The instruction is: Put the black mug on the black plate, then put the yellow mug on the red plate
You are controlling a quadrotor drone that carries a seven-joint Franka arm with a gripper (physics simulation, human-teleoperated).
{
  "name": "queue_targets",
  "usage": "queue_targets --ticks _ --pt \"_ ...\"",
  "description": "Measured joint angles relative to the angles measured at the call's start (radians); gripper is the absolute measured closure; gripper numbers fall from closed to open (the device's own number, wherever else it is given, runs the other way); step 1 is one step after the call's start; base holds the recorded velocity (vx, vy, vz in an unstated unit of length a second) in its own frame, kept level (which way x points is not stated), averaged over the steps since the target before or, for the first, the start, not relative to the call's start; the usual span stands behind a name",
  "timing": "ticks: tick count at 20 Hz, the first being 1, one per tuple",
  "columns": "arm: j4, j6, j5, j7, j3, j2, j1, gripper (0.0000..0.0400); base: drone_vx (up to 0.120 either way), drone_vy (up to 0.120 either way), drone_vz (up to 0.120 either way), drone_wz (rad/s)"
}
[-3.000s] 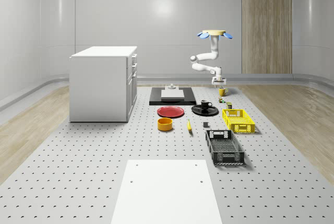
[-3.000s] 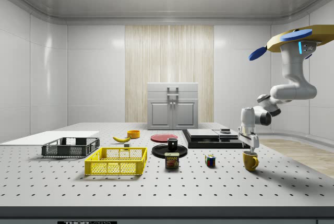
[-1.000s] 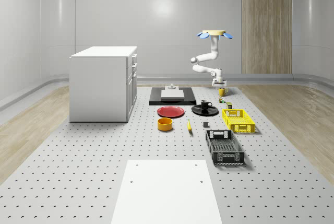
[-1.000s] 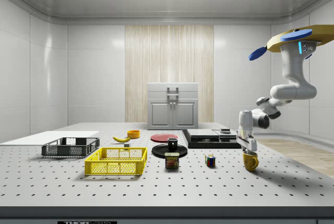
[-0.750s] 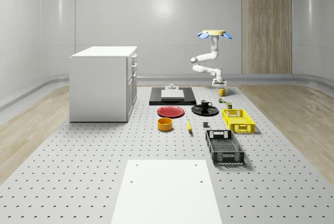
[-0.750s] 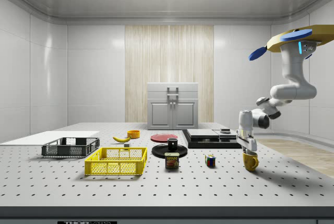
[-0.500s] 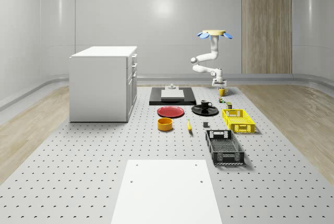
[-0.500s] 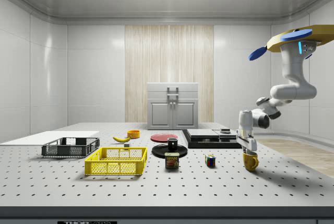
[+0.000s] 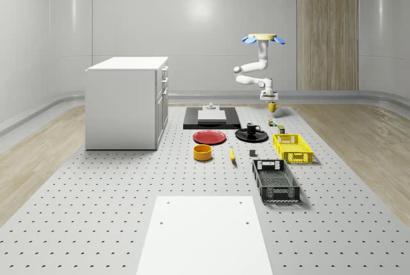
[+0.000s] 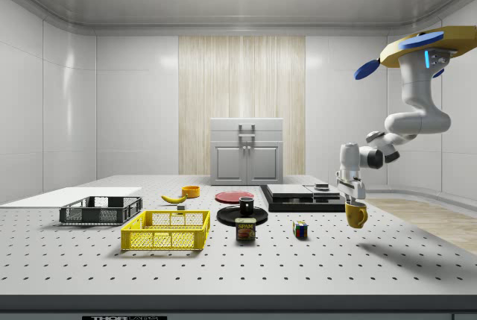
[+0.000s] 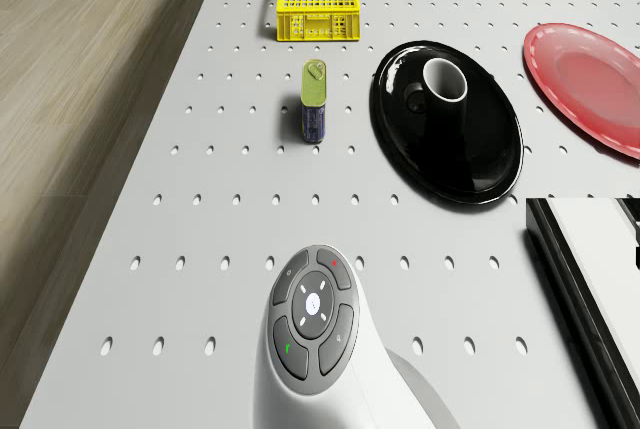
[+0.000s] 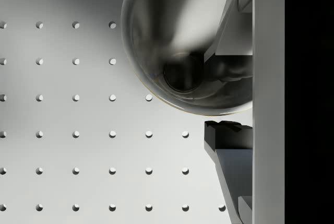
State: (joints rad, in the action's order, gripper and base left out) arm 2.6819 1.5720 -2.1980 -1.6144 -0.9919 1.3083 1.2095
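The drone (image 9: 262, 38) hovers over the table's far right part in the whole-scene view, arm hanging down. My gripper (image 10: 352, 199) is shut on the rim of the yellow mug (image 10: 356, 215), which hangs upright above the table (image 10: 313, 260). In the wrist view one fingertip (image 12: 229, 31) sits inside the mug (image 12: 172, 36) and the other outside its wall. The black mug (image 9: 252, 128) stands on the black plate (image 9: 252, 137); the drone view shows that mug (image 11: 443, 82) on the black plate (image 11: 450, 149). The bare red plate (image 9: 210, 137) lies beside it, and the drone view catches the red plate (image 11: 590, 74).
A can (image 11: 315, 99) and a small cube (image 10: 299, 229) lie between the mug and the plates. A yellow crate (image 9: 293, 148), a black crate (image 9: 275, 181), an orange bowl (image 9: 203, 152), a banana (image 9: 232, 154), a black slab (image 9: 211, 121) and a white cabinet (image 9: 128, 102) stand around.
The fingers closed on the yellow mug's rim while it stood on the table. Drone and arm have since risen, and the mug has come off the table.
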Motion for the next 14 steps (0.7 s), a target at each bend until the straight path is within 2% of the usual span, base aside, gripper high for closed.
queue_targets --ticks 7,12,14 --pt "0.008 -0.006 0.012 -0.002 -0.012 0.003 0.000 0.0290 0.120 -0.120 0.114 0.000" --pt "0.009 -0.006 0.015 -0.004 -0.015 0.005 0.000 0.0290 0.120 -0.120 0.000 0.000" --pt "0.009 -0.005 0.016 -0.004 -0.015 0.006 0.001 0.0290 0.120 -0.120 0.100 0.000"
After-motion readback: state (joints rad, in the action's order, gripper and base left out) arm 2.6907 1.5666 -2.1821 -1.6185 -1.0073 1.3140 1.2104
